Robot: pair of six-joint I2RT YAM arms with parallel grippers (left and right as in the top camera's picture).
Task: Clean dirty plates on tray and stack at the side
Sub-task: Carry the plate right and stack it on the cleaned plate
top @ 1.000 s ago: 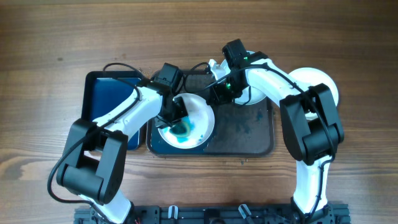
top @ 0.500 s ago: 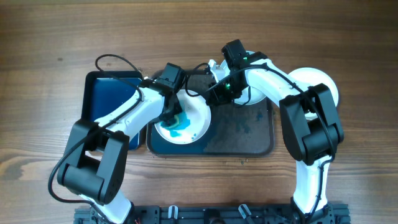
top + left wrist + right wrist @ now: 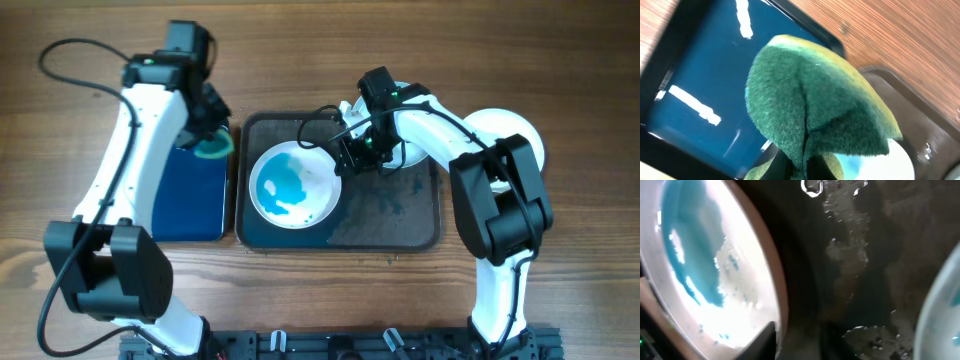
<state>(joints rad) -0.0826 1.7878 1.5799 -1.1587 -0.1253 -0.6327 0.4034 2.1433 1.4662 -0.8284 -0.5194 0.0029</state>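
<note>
Overhead, the left arm hangs over the narrow blue tray [image 3: 185,200] at the left side of the table [image 3: 300,60]; its left gripper [image 3: 205,138] is closed on a green sponge [image 3: 212,150], and the left wrist view shows this sponge folded between the fingers, with a yellow layer on its back; the sponge is held above the blue tray and touches no plate. On the big brown tray [image 3: 390,215] the smeared plate [image 3: 295,185] sits in the left part, white with a large blue-green patch inside. The right gripper [image 3: 345,158] is at the right edge of this plate; from the right wrist view one finger [image 3: 765,337] is over the inside of the rim and the other is outside, so it straddles the rim, not yet gripping it. A second plate [image 3: 942,310] lies just beside, mostly hidden under the right arm; a third plate [image 3: 515,130] rests on the table, beyond the right side of the brown tray.
</note>
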